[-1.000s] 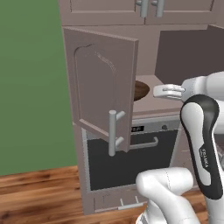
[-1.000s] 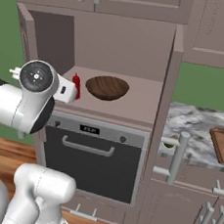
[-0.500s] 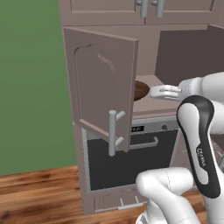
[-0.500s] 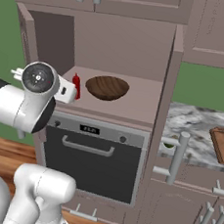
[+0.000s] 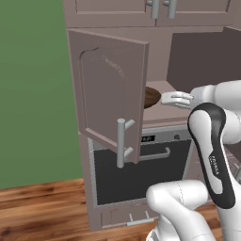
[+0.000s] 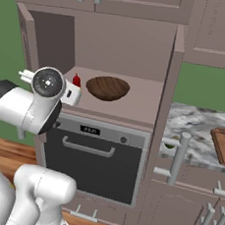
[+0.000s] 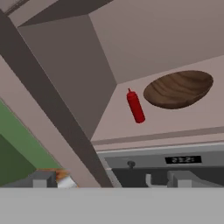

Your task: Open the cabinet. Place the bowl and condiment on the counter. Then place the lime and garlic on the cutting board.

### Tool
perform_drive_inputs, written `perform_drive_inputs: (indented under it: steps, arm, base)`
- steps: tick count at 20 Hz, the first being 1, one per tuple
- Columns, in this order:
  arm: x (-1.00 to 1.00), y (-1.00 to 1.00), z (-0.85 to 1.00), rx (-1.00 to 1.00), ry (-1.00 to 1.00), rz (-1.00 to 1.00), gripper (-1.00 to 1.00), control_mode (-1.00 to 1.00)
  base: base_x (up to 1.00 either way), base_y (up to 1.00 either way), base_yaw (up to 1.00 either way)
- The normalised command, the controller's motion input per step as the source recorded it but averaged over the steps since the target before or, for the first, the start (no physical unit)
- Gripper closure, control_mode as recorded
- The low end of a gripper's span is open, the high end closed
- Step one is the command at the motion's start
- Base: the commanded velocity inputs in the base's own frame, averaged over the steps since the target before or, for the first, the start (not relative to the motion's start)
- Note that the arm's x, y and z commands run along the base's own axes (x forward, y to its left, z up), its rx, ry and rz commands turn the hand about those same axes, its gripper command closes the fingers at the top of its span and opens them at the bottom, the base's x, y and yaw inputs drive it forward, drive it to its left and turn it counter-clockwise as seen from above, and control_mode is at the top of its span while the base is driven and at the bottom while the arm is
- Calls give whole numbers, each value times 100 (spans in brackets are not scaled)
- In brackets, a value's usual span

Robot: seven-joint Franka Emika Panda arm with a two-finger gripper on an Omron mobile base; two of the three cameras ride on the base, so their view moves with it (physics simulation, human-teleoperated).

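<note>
I have the cabinet [image 5: 110, 94] door swung open and the gripper [image 5: 165, 99] sits at the mouth of the shelf, jaws wide and holding nothing. In the right base view the bowl [image 6: 108, 88] rests on the cabinet shelf with the condiment [image 6: 76, 80] standing just beside it, on its left; the hand view shows the same pair, bottle [image 7: 135, 106] upright and close to the bowl's rim.

My main worry is that closeness. If I reach for the bowl first, a finger or the wrist could clip the slim bottle and topple it, maybe rolling it off the shelf edge onto the oven [image 6: 99, 157] front below. The bowl is wide and shallow, so a rim pinch could slip or tip it as I lift it out.

The open door stands close to my arm's left, so a careless swing outward could knock it. The counter [image 6: 193, 138] and cutting board [image 6: 224, 145] lie well to the right, past the cabinet's side wall, which I must clear when carrying things across.
</note>
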Motion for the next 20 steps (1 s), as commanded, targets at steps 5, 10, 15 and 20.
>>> perform_drive_inputs:
  steps: [5,10,15,20]
  arm:
    - [40,-7,-8,4,0,0,-100,-100]
    - [37,-6,-13,4,0,0,-100,-100]
    - [45,0,-11,4,0,0,-100,-100]
    - [42,3,-10,2,0,0,-100,-100]
  base:
    - [0,0,0]
    - [0,0,0]
    - [0,0,0]
    - [0,0,0]
